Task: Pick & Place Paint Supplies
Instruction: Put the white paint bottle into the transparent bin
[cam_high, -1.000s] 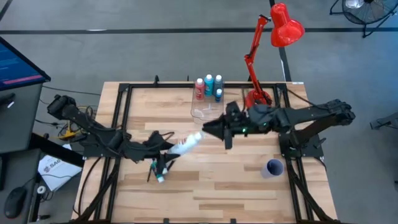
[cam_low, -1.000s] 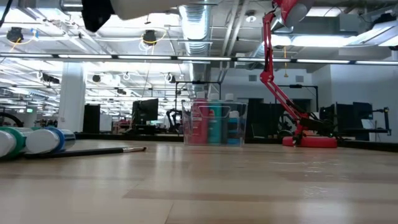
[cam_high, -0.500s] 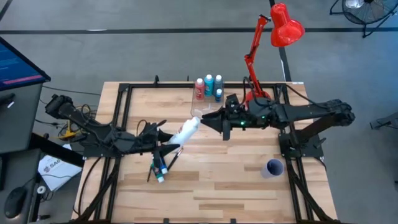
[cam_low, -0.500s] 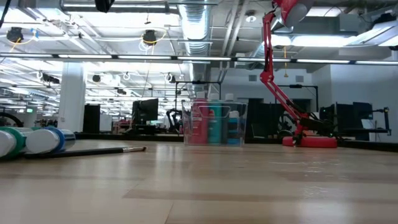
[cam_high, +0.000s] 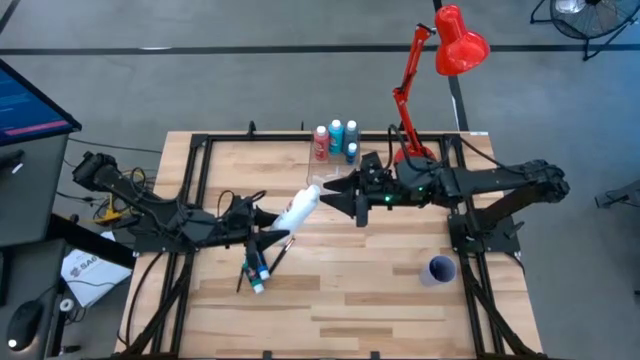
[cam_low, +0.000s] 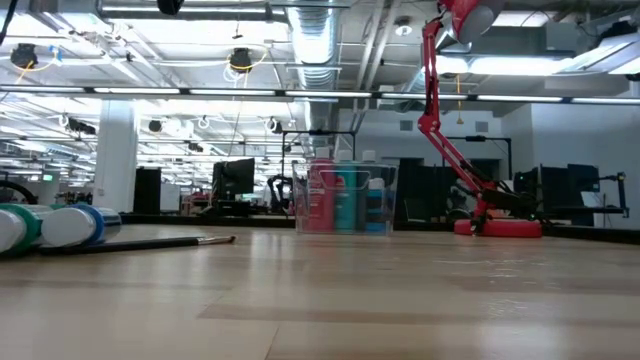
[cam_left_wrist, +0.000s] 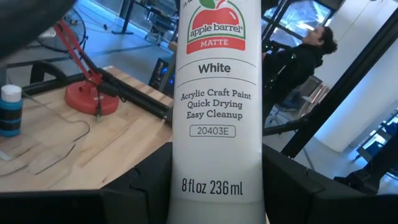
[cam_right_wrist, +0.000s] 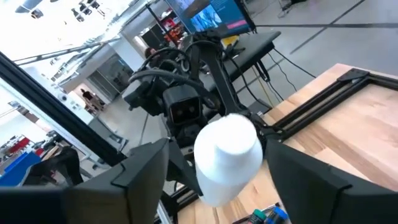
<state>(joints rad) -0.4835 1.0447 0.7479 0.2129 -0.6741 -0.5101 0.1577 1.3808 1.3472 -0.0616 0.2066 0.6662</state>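
Left gripper (cam_high: 268, 228) gripping white paint bottle (cam_high: 297, 209) by base, holding it tilted above table (cam_high: 340, 300) centre, cap end pointing at right gripper (cam_high: 335, 194). Right gripper's fingers standing wide on either side of cap (cam_right_wrist: 227, 155), not touching. Small bottles (cam_high: 336, 139) sitting in clear box (cam_high: 330, 180) near lamp (cam_high: 430, 80). Tubes and brushes (cam_high: 258, 272) lying on table below left gripper.

A level view ran across a pale wooden tabletop (cam_low: 400, 300). At the far left edge lay two paint tubes (cam_low: 50, 227) on their sides, with a thin dark paintbrush (cam_low: 140, 243) lying flat just beside them. Farther back near the middle stood a clear box (cam_low: 344, 197) holding red and blue-green bottles (cam_low: 340, 209). A red desk lamp (cam_low: 470, 130) rose at right.
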